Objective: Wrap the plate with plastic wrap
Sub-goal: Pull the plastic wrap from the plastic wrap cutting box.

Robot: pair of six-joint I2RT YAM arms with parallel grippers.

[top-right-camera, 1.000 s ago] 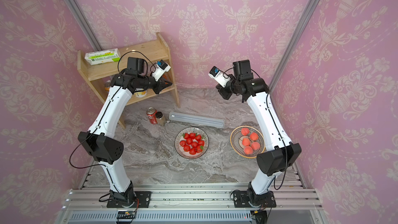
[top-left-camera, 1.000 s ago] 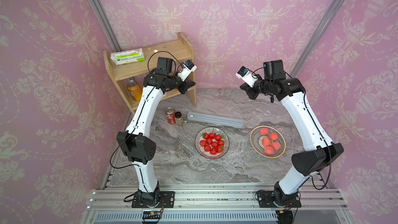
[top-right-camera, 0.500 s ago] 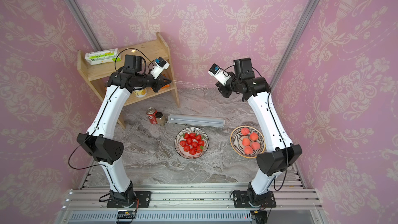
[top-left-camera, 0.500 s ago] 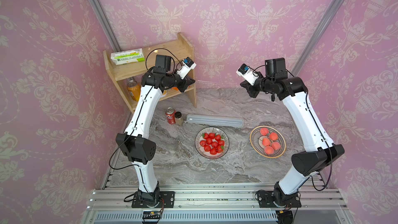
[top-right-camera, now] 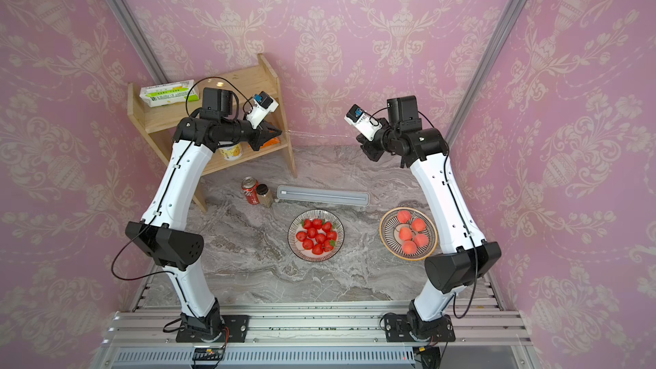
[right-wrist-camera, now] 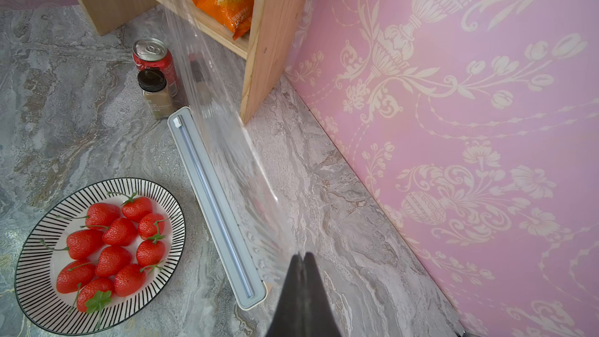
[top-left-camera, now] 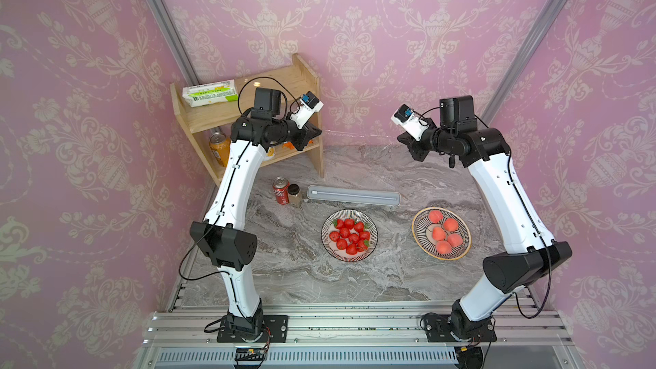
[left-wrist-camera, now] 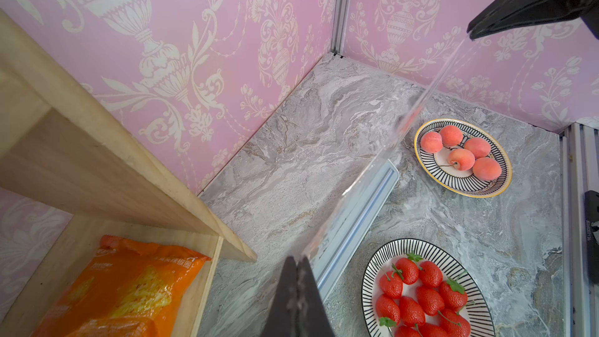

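Note:
A sheet of clear plastic wrap (top-left-camera: 358, 133) (top-right-camera: 319, 134) is stretched taut in the air between my two grippers, high over the back of the table. My left gripper (top-left-camera: 319, 133) (left-wrist-camera: 297, 259) is shut on one end of the film (left-wrist-camera: 372, 170). My right gripper (top-left-camera: 403, 141) (right-wrist-camera: 303, 256) is shut on the other end (right-wrist-camera: 220, 124). Below lies the long pale grey dispenser box (top-left-camera: 353, 196) (right-wrist-camera: 214, 209). In front of it sit a striped plate (top-left-camera: 324, 232) (right-wrist-camera: 32, 215) of strawberries and, to its right, a gold-rimmed plate (top-left-camera: 417, 232) (left-wrist-camera: 453, 186) of peaches.
A wooden shelf (top-left-camera: 305, 76) stands at the back left with a green-white box, a can and an orange snack bag (left-wrist-camera: 123, 286) on it. A red soda can (top-left-camera: 281, 190) and a small spice jar (top-left-camera: 295, 195) stand left of the dispenser. Pink walls close in on three sides.
Both arms have shifted only slightly, the left one a little up and back. The film stays pinched and taut between the grippers.

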